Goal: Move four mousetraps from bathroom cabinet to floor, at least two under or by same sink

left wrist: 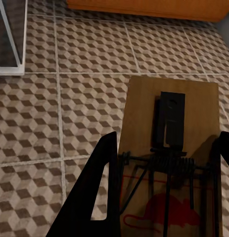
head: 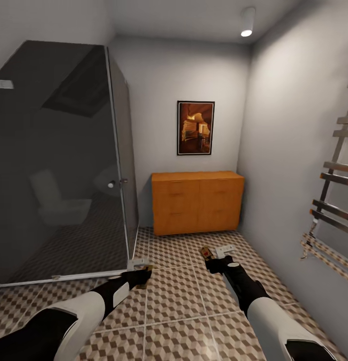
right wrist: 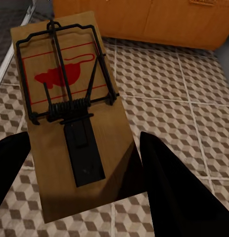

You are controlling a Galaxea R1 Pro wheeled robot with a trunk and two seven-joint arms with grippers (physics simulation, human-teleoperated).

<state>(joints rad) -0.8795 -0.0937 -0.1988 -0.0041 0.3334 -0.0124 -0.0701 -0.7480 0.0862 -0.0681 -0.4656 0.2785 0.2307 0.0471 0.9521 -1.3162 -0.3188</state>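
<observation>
Grippers left [left wrist: 163, 187] and right [right wrist: 79, 177] each clamped on a mousetrap [left wrist: 168, 148] [right wrist: 69, 113], above bathroom floor [head: 184, 301].

Left claw [head: 142, 277] and right claw [head: 212, 260] both extended low forward, each clamped.

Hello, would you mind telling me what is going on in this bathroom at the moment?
The robot stands on the patterned bathroom floor, facing the orange-brown cabinet, whose drawers look closed. Each gripper holds a mousetrap: the left gripper is shut on one mousetrap, and the right gripper is shut on another mousetrap. Both traps are above the tiles, not yet set down.
</observation>
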